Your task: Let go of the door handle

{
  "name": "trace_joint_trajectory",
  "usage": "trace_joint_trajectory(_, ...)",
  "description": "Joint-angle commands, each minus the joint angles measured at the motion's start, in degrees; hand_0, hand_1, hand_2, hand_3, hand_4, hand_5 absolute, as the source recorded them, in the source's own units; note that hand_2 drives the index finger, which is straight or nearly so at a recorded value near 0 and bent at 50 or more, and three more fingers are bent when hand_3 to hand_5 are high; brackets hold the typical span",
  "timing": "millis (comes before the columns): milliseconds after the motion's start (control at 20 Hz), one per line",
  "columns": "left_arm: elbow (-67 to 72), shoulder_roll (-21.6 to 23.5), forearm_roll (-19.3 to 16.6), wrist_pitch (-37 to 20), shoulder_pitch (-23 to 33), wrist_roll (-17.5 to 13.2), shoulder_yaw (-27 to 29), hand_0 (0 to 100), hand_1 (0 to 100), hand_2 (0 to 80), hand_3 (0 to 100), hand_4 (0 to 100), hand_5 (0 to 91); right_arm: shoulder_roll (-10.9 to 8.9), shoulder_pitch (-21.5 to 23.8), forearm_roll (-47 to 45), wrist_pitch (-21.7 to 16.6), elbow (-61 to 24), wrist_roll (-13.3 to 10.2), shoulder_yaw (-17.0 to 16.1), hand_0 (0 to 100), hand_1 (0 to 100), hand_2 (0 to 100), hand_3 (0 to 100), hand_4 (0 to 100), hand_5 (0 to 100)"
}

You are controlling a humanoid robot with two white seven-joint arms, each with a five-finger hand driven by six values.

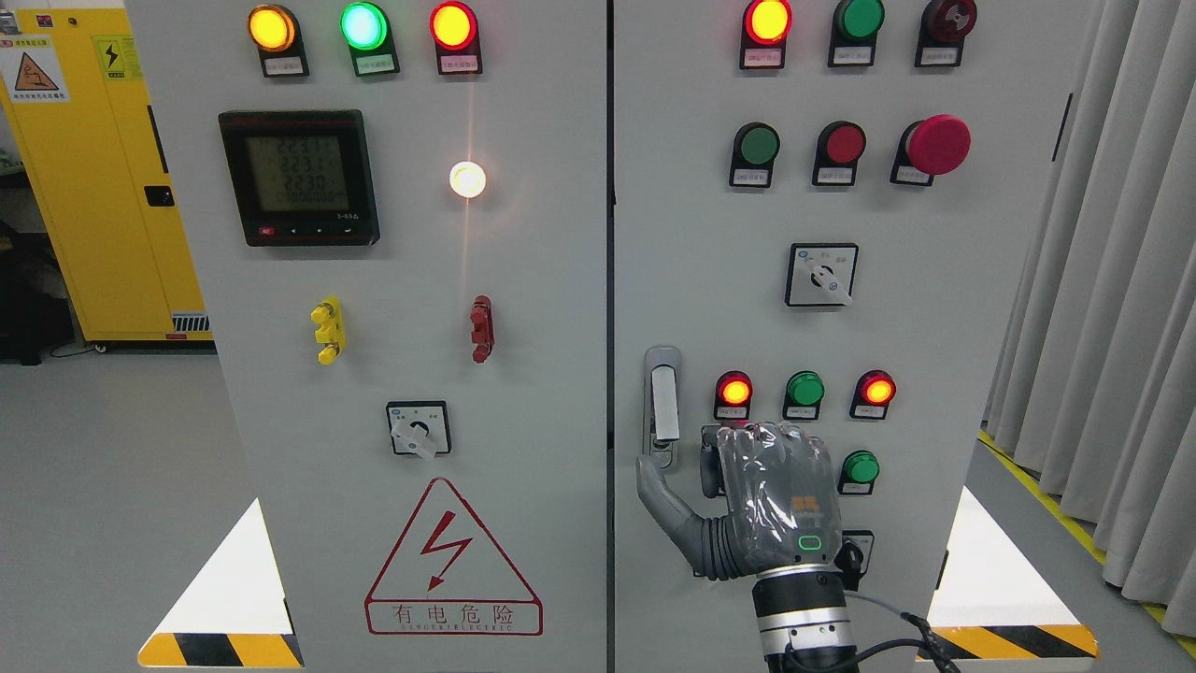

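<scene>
Right hand (pixel 761 500) is flat against the cabinet door (pixel 934 374), fingers curled and gripping nothing, thumb tip touching the bottom of the handle (pixel 662 404) just beside it. Release looks mostly done; next: pull the thumb clear and retract.

The robot's right hand (pixel 768 495) covers part of the door behind it, so I can't see what sits under its palm. Its arm is cut off at the bottom edge. I can't tell if the thumb (pixel 657 481) touches the door handle (pixel 662 404) or just sits below it. The small switch (pixel 856 551) by the wrist is mostly hidden. The little labels (pixel 284 65) under the lamps are too small to read. The yellow cabinet (pixel 93 178) is cut off at the left and partly hidden by the big panel. The curtain (pixel 1112 280) runs off the right edge.
</scene>
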Motion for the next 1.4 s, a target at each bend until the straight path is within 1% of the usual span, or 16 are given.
trace_joint_trajectory(0,0.00,0.00,0.00,0.04,0.00,0.02,0.00,12,56,0.0,0,0,0.0,0.09,-1.66,-0.04,0.22,1.81,0.01,-0.28,31,32,94,100,100,100)
trace_joint_trajectory(450,0.00,0.00,0.00,0.04,0.00,0.02,0.00,12,56,0.0,0,0,0.0,0.18,-1.75,-0.13,0.22,2.34,0.10,-0.28,34,33,94,100,100,100)
trace_joint_trajectory(600,0.00,0.00,0.00,0.04,0.00,0.02,0.00,12,56,0.0,0,0,0.0,0.18,-1.84,-0.13,0.22,2.34,0.80,-0.02,35,33,94,100,100,100)
trace_joint_trajectory(850,0.00,0.00,0.00,0.04,0.00,0.02,0.00,12,56,0.0,0,0,0.0,0.79,-1.84,-0.13,0.13,2.43,0.80,0.16,35,33,94,100,100,100)
trace_joint_trajectory(1050,0.00,0.00,0.00,0.04,0.00,0.02,0.00,12,56,0.0,0,0,0.0,1.14,-1.93,-0.13,0.13,2.34,0.89,0.25,37,31,94,100,100,100)
trace_joint_trajectory(1350,0.00,0.00,0.00,0.04,0.00,0.02,0.00,12,56,0.0,0,0,0.0,1.14,-2.45,-0.22,0.04,2.60,0.89,0.33,40,31,93,100,100,100)
